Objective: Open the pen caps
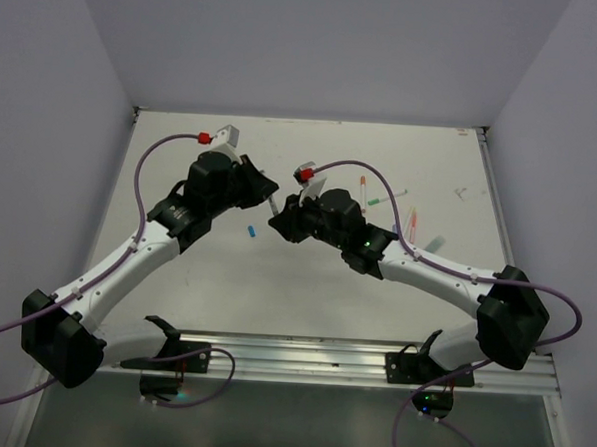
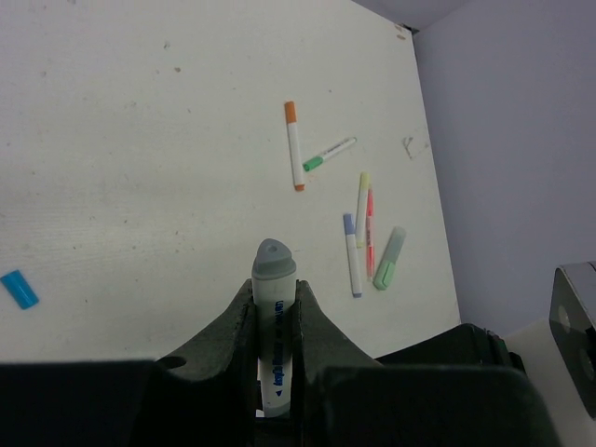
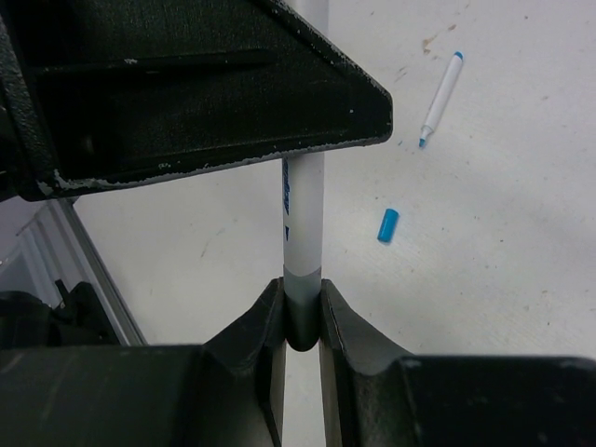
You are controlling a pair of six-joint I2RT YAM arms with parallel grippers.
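Note:
One white pen is held between both grippers above the table. My left gripper is shut on its white barrel, and a grey end sticks out past the fingertips. My right gripper is shut on the grey pen cap, which sits on the barrel. In the top view the left gripper and right gripper stand close together. A loose blue pen cap lies on the table, also seen from above and in the left wrist view.
An uncapped blue-tipped pen lies beyond the blue cap. Capped pens lie at the right: orange, green, purple, yellow, pink, mint green. Walls enclose the table.

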